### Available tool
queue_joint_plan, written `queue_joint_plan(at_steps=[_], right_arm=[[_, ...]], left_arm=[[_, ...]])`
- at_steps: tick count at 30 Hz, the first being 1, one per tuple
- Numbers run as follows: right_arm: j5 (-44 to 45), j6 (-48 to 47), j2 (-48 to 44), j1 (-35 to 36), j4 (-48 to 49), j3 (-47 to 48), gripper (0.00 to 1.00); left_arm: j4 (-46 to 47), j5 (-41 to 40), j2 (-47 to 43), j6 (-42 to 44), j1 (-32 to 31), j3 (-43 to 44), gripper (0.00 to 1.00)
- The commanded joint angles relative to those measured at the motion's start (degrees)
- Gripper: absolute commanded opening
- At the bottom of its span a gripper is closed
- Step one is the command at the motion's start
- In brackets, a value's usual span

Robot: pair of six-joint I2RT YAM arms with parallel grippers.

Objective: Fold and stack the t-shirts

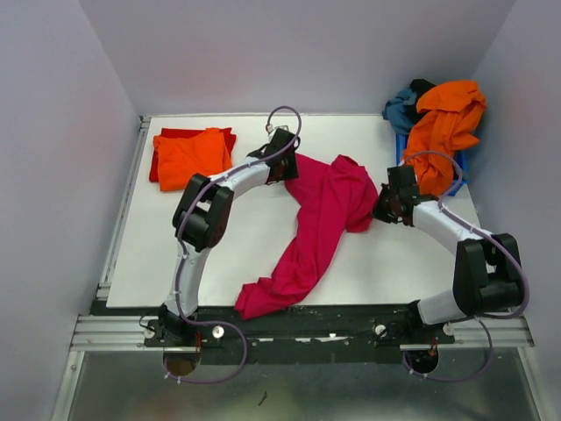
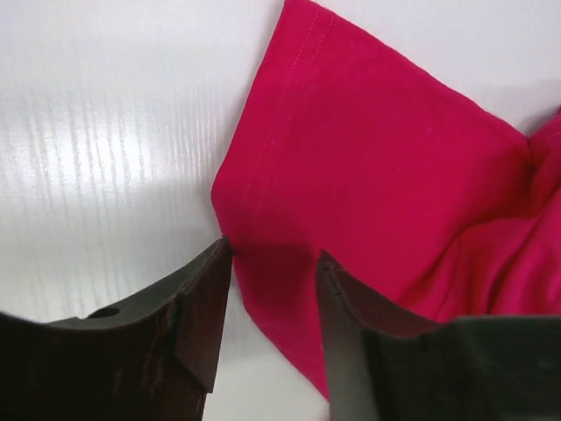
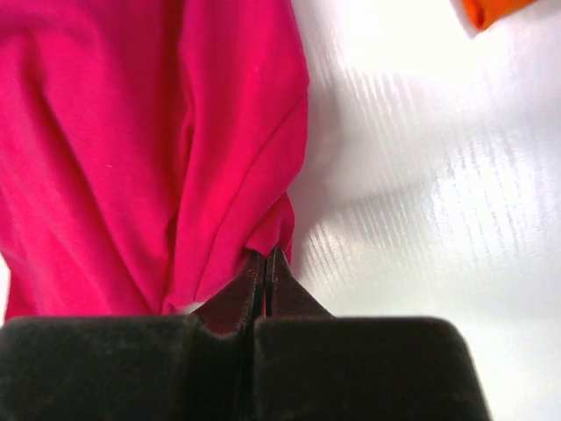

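A magenta-pink t-shirt [image 1: 317, 224] lies crumpled in a long diagonal strip across the white table [image 1: 394, 272], its lower end hanging over the front edge. My left gripper [image 1: 287, 165] is open at the shirt's upper left; in the left wrist view its jaws straddle the edge of a sleeve [image 2: 368, 149]. My right gripper [image 1: 380, 209] is shut on the shirt's right edge; the right wrist view shows the cloth [image 3: 149, 149] pinched at the tips [image 3: 266, 256]. A folded orange t-shirt [image 1: 191, 156] lies on a folded red one [image 1: 227, 135] at the back left.
A small blue bin [image 1: 462, 165] at the back right holds a heap with an orange t-shirt [image 1: 445, 127], a teal-blue one [image 1: 401, 109] and a black one [image 1: 422, 86]. A metal rail [image 1: 123, 206] runs along the table's left edge.
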Motion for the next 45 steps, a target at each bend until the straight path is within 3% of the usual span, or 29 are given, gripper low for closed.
queue_joint_plan(at_steps=[1, 4, 6, 7, 14, 20, 24, 28, 37, 45], right_arm=[[6.80, 0.10, -3.03, 0.00, -4.15, 3.22, 0.01], [10.49, -0.35, -4.70, -0.18, -7.32, 6.03, 0.01], [11.99, -0.78, -5.23, -0.62, -9.51, 8.31, 0.01], [12.86, -0.87, -5.49, -1.14, -10.66, 9.54, 0.01], [10.68, -1.57, -4.54, -7.21, -11.99, 16.22, 0.01], [10.58, -5.08, 7.49, -7.56, -17.69, 33.43, 0.01], [12.78, -6.59, 13.66, -7.56, -22.43, 45.38, 0.01], [12.61, -8.95, 12.97, -7.56, -23.23, 51.81, 0.01], [4.79, -12.65, 0.59, -7.56, -26.31, 55.87, 0.01], [-8.11, -13.27, -23.66, -7.56, -20.52, 43.32, 0.01]], left_arm=[[-1.44, 3.26, 4.25, 0.00, 0.97, 3.65, 0.44], [-2.14, 2.91, 5.57, 0.44, 1.58, 5.24, 0.26], [-2.93, 3.52, 5.84, 0.71, 2.64, 5.77, 0.02], [-3.11, 3.52, 5.40, 0.79, 3.34, 5.42, 0.00], [1.98, -0.69, -8.81, 2.02, 8.96, -10.20, 0.00], [5.50, -4.47, -21.66, 2.20, 13.97, -23.66, 0.00], [3.49, -6.49, -24.57, 2.64, 16.26, -22.80, 0.00], [1.20, -6.32, -27.02, 2.29, 17.05, -17.53, 0.00], [-8.46, -8.33, -36.60, 4.13, 17.06, -3.55, 0.00], [-14.18, -9.48, -56.45, 5.19, 16.88, -6.00, 0.00]])
